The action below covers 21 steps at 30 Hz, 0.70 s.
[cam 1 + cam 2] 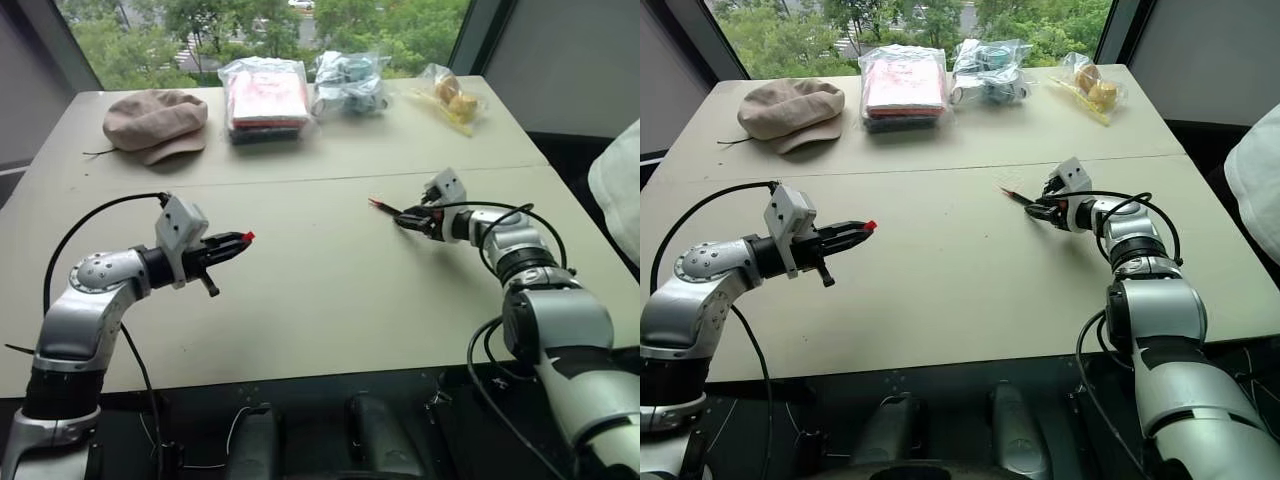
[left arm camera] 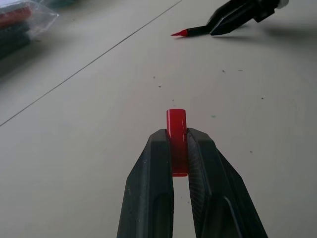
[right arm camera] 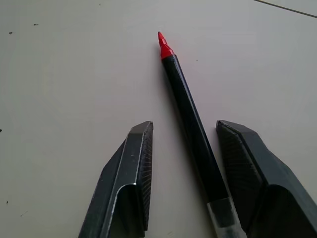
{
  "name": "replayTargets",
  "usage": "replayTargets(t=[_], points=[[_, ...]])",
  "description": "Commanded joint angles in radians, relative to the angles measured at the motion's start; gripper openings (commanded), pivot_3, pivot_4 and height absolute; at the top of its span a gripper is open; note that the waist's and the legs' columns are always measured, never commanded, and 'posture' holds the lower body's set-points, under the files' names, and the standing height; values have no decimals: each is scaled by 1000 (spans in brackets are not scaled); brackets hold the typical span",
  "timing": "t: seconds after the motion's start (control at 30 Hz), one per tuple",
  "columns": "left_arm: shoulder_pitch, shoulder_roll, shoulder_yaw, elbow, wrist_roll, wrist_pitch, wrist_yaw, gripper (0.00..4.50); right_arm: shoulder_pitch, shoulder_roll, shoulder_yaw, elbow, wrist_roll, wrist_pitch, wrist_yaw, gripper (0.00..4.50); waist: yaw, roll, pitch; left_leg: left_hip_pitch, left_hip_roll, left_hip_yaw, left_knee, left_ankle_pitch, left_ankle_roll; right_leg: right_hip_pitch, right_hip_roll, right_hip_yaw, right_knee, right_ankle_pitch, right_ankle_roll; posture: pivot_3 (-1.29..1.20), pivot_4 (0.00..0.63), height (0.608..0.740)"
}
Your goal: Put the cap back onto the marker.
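Observation:
The cap (image 2: pixel 177 134), a short bright red cylinder, is pinched between the black fingers of my left gripper (image 1: pixel 235 243), which is shut on it and held above the table's left side. Over on the right, the marker (image 3: pixel 190 114) lies flat on the table (image 1: pixel 300 320), a slim black barrel with a bare red tip (image 1: pixel 374 202) pointing left. My right gripper (image 3: pixel 185 125) is down at the table around the barrel. Its fingers stand open on either side, with a gap between the left finger (image 3: pixel 136 163) and the marker.
A beige cloth hat (image 1: pixel 155 122) lies at the back left. Three clear bags sit along the far edge: one with red contents (image 1: pixel 265 97), one with bluish items (image 1: pixel 348 82), one with yellow items (image 1: pixel 452 98). A white object (image 1: pixel 620 190) sits off the table's right side.

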Motion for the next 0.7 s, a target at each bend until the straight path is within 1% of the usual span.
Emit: replayTargets(t=[0.03,0.27,0.47,0.53,0.6,0.7], points=[[1,9,4,-37,-11,-14,7,0,-28,3,-7,-1,-5,-7,3,22,0,0,0,0,0,0,0,0,0,0,0,0,0,0,0,0,150,740],[-13,6,-8,-23,-8,-23,3,0,-22,5,13,-11,-28,-35,29,22,0,0,0,0,0,0,0,0,0,0,0,0,0,0,0,0,150,740],[-43,14,-46,27,15,-74,-28,0,-13,1,56,-46,-62,-129,64,22,0,0,0,0,0,0,0,0,0,0,0,0,0,0,0,0,150,740],[-72,11,-69,72,36,-119,-43,0,-4,-6,94,-82,-93,-206,64,22,0,0,0,0,0,0,0,0,0,0,0,0,0,0,0,0,150,740],[-115,3,-96,133,61,-175,-63,0,15,-17,130,-155,-110,-282,102,22,1,0,0,0,0,0,0,0,0,0,0,0,0,0,0,0,150,740],[-176,-4,-134,232,98,-270,-104,0,50,-32,147,-293,-91,-308,168,22,2,0,0,0,0,0,0,0,0,0,0,0,0,0,0,0,150,740]])
